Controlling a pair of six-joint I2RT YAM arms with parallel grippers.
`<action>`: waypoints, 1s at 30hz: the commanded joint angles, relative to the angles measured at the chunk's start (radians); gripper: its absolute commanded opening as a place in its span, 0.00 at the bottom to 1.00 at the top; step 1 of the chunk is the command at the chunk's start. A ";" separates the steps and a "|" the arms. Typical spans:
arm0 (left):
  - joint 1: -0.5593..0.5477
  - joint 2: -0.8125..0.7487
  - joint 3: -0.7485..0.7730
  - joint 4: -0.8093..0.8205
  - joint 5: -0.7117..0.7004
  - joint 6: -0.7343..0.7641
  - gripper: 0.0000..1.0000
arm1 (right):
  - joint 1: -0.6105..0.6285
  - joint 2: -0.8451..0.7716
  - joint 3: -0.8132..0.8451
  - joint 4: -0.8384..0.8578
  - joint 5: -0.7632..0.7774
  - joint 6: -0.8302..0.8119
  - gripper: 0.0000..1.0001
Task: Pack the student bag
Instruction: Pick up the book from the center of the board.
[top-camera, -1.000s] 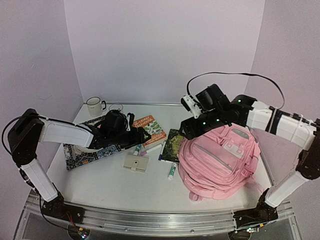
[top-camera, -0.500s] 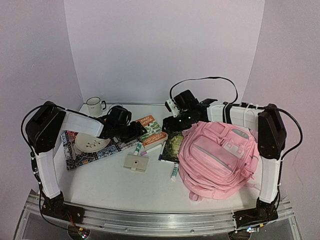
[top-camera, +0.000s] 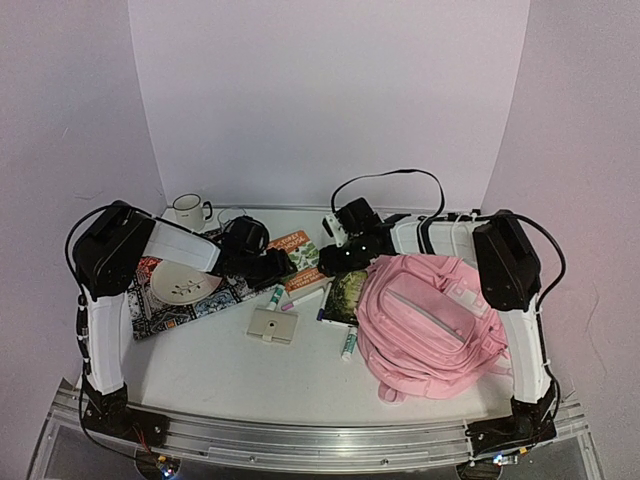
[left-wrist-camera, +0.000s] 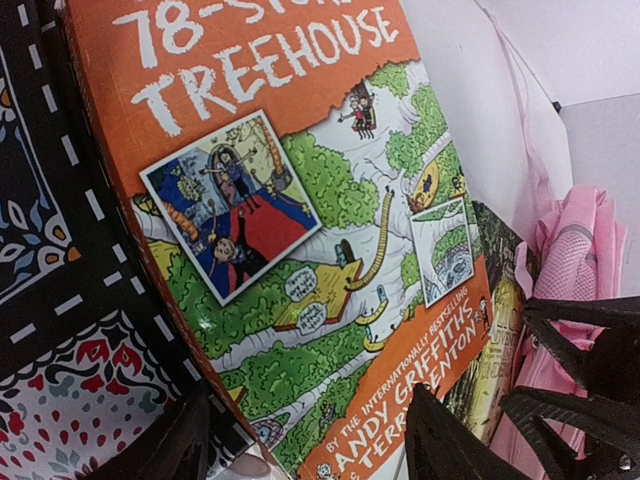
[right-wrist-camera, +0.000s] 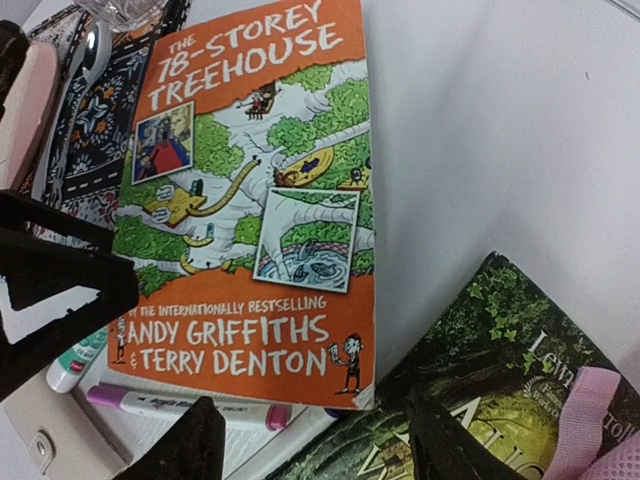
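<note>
Left arm (top-camera: 185, 250) and right arm (top-camera: 440, 235) have white shells and black joints. A black cable (top-camera: 400, 171) loops above the right gripper (top-camera: 335, 262). Fingers (right-wrist-camera: 60, 280) are black with triangular cut-outs.

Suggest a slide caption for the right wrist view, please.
Right gripper open above the orange Treehouse book, beside a purple marker, a green book and the student bag.

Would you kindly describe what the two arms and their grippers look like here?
Both arms, left arm and right arm, have white tubular links joined by bulky black joints. A thin black cable loops above the right one. The left gripper and right gripper have black fingers.
</note>
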 joint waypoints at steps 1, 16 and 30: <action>0.000 0.037 0.051 0.004 0.057 -0.033 0.68 | -0.005 0.054 0.047 0.032 -0.050 0.018 0.60; -0.002 0.052 0.063 0.023 0.142 -0.047 0.64 | -0.006 0.021 -0.018 0.161 -0.238 0.100 0.16; -0.001 -0.051 -0.045 0.104 0.108 -0.151 0.71 | -0.025 -0.223 -0.182 0.299 -0.294 0.275 0.00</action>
